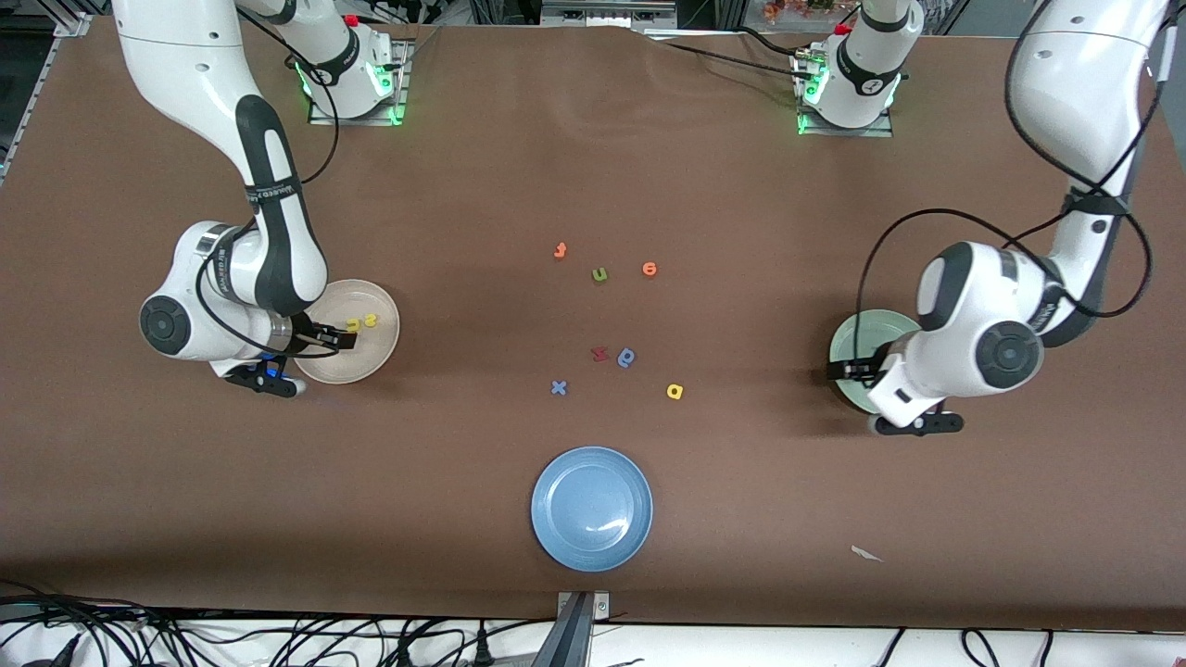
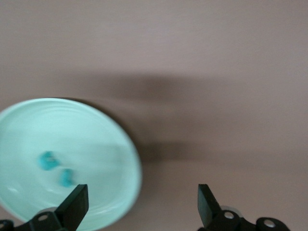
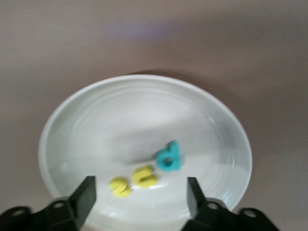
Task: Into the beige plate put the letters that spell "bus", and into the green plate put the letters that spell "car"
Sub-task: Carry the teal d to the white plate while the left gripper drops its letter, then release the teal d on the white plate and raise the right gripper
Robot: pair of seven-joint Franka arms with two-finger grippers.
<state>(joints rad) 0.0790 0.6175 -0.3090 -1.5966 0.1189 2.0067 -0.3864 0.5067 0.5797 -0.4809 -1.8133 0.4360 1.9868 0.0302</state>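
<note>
The beige plate (image 1: 372, 354) sits at the right arm's end of the table. In the right wrist view the plate (image 3: 134, 115) holds the teal b (image 3: 168, 158), the yellow u (image 3: 145, 176) and the yellow s (image 3: 120, 186). My right gripper (image 3: 139, 198) hangs open just over them, holding nothing. The green plate (image 1: 857, 338) sits at the left arm's end. In the left wrist view this plate (image 2: 72, 130) holds two teal letters, one chunky (image 2: 48, 160) and one thinner (image 2: 66, 177). My left gripper (image 2: 142, 206) is open and empty over its rim. The yellow a (image 1: 675, 391) lies on the table mid-way.
Loose letters lie mid-table: two orange ones (image 1: 560, 249) (image 1: 649, 269), an olive u (image 1: 599, 274), a red one (image 1: 599, 353), a dark blue looped one (image 1: 627, 357) and a blue x (image 1: 559, 387). A blue plate (image 1: 591, 508) lies nearest the front camera. A paper scrap (image 1: 866, 553) lies beside it.
</note>
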